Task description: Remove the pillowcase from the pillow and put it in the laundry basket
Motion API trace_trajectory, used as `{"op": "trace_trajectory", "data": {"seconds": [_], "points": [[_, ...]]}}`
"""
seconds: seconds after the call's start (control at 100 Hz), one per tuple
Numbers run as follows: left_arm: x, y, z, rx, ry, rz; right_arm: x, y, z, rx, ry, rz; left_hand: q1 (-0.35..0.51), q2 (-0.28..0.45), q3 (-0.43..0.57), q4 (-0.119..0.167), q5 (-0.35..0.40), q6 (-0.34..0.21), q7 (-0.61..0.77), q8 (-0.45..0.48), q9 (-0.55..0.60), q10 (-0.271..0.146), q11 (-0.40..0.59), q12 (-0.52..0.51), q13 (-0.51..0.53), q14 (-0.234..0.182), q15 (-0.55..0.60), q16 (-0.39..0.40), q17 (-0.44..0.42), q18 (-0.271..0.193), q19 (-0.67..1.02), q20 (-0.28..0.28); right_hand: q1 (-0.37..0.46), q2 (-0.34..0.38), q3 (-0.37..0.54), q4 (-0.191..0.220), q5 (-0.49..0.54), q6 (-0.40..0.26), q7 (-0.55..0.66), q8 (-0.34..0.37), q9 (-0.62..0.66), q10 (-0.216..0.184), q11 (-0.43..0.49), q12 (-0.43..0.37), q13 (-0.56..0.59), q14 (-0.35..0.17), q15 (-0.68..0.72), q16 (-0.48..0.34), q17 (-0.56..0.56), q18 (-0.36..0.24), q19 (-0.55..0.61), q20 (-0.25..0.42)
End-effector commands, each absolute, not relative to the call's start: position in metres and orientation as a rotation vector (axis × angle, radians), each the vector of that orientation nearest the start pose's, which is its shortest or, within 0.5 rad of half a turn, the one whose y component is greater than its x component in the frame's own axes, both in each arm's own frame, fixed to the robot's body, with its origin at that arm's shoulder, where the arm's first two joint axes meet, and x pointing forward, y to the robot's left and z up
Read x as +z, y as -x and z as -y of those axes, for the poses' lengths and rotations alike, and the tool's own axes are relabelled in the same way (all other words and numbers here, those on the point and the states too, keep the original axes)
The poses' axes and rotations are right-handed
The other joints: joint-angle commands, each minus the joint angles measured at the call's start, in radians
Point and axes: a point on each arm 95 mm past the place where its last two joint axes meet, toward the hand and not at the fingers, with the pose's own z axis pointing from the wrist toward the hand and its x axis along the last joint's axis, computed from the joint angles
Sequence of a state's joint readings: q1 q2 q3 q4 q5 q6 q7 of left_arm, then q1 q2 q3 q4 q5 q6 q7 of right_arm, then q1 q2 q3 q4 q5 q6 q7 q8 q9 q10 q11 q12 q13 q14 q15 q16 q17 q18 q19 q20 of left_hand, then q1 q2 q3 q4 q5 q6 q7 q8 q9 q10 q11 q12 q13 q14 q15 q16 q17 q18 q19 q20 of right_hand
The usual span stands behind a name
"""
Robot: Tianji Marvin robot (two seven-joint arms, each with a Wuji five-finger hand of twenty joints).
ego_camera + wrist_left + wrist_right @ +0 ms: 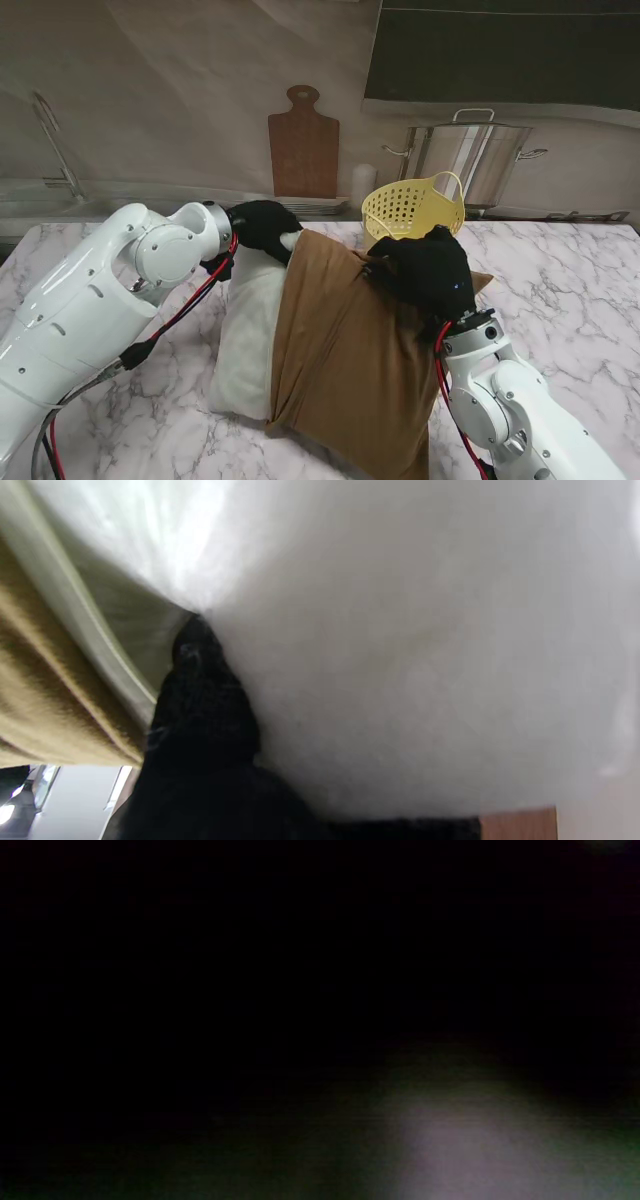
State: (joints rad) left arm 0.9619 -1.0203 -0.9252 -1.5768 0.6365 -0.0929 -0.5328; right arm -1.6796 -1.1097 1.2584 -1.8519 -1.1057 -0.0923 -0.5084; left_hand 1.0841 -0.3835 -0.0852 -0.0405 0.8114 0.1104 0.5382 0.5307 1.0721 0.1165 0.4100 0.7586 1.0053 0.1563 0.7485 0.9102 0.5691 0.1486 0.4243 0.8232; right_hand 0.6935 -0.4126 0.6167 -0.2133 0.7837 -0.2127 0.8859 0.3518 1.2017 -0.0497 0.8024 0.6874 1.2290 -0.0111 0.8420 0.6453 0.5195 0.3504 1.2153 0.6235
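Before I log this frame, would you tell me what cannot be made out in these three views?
- Right wrist view: almost wholly dark, so nothing shows of what the right hand holds; cloth likely covers the lens.
- Stand view: the right hand's fingers are buried in the brown pillowcase.
- Stand view: the left hand on the white pillow hides its fingertips.
- Yellow basket: its base is behind the pillowcase.

The right wrist view is almost black; the pillowcase (350, 370) hides the right hand's fingers.

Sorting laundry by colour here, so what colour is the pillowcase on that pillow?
The pillowcase is brown, a plain tan-brown with no pattern; the stand view shows it best.
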Motion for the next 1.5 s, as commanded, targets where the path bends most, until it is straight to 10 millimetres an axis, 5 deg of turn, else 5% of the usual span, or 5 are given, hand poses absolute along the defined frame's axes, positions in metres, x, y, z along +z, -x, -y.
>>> {"op": "trace_trajectory", "data": {"seconds": [0.0, 0.18, 0.49, 0.82, 1.49], "points": [[-0.180, -0.490, 0.072, -1.578, 1.100, -1.974, -0.219, -0.356, -0.024, 1.849, -0.685, -1.006, 0.158, 0.102, 0.107, 0.048, 0.037, -0.037, 0.105, 0.077, 0.055, -0.039, 0.067, 0.022, 0.062, -0.065, 0.068, 0.023, 0.013, -0.022, 0.867, 0.013, 0.112, 0.079, 0.055, 0.037, -0.030, -0.092, 0.025, 0.018, 0.016, -0.064, 0.067, 0.035, 0.044, -0.039, 0.049, 0.034, -0.011, -0.023, 0.006, -0.007], [-0.164, -0.491, 0.062, -1.584, 0.938, -1.871, -0.219, -0.357, -0.010, 1.776, -0.692, -0.970, 0.160, 0.139, 0.106, 0.039, 0.014, -0.045, 0.075, 0.242, 0.033, -0.059, 0.082, 0.004, 0.049, -0.072, 0.040, 0.015, 0.002, -0.039, 0.833, 0.006, 0.110, 0.081, 0.057, 0.047, -0.036, -0.040, 0.019, -0.001, 0.014, -0.060, 0.069, 0.031, 0.044, -0.034, 0.046, 0.031, -0.010, -0.025, 0.008, -0.008], [-0.141, -0.488, 0.045, -1.581, 0.857, -1.760, -0.220, -0.353, 0.017, 1.646, -0.706, -0.899, 0.162, 0.150, 0.105, 0.038, 0.002, -0.045, 0.073, 0.281, 0.023, -0.064, 0.082, -0.003, 0.044, -0.076, 0.021, 0.007, -0.003, -0.046, 0.814, 0.002, 0.118, 0.076, 0.066, 0.052, -0.029, -0.002, 0.027, -0.006, 0.016, -0.049, 0.079, 0.026, 0.047, -0.027, 0.055, 0.031, -0.005, -0.029, 0.017, -0.007], [-0.156, -0.494, 0.027, -1.524, 0.906, -1.765, -0.237, -0.335, 0.049, 1.512, -0.771, -0.847, 0.163, 0.151, 0.104, 0.038, 0.001, -0.046, 0.065, 0.288, 0.022, -0.065, 0.083, -0.009, 0.048, -0.076, 0.015, 0.003, 0.001, -0.049, 0.807, 0.001, 0.120, 0.064, 0.089, 0.055, -0.018, 0.034, 0.031, -0.001, 0.025, -0.030, 0.095, 0.027, 0.055, -0.019, 0.080, 0.032, -0.002, -0.028, 0.029, -0.006], [-0.188, -0.501, -0.017, -1.402, 1.053, -1.752, -0.271, -0.309, 0.079, 1.228, -0.883, -1.078, 0.173, 0.151, 0.104, 0.040, -0.001, -0.047, 0.051, 0.289, 0.015, -0.065, 0.082, -0.011, 0.037, -0.073, 0.002, -0.004, -0.008, -0.046, 0.802, 0.003, 0.114, 0.036, 0.123, 0.048, 0.012, 0.026, 0.029, 0.000, 0.048, -0.021, 0.090, 0.027, 0.070, -0.004, 0.099, 0.027, 0.011, -0.026, 0.045, -0.007]]}}
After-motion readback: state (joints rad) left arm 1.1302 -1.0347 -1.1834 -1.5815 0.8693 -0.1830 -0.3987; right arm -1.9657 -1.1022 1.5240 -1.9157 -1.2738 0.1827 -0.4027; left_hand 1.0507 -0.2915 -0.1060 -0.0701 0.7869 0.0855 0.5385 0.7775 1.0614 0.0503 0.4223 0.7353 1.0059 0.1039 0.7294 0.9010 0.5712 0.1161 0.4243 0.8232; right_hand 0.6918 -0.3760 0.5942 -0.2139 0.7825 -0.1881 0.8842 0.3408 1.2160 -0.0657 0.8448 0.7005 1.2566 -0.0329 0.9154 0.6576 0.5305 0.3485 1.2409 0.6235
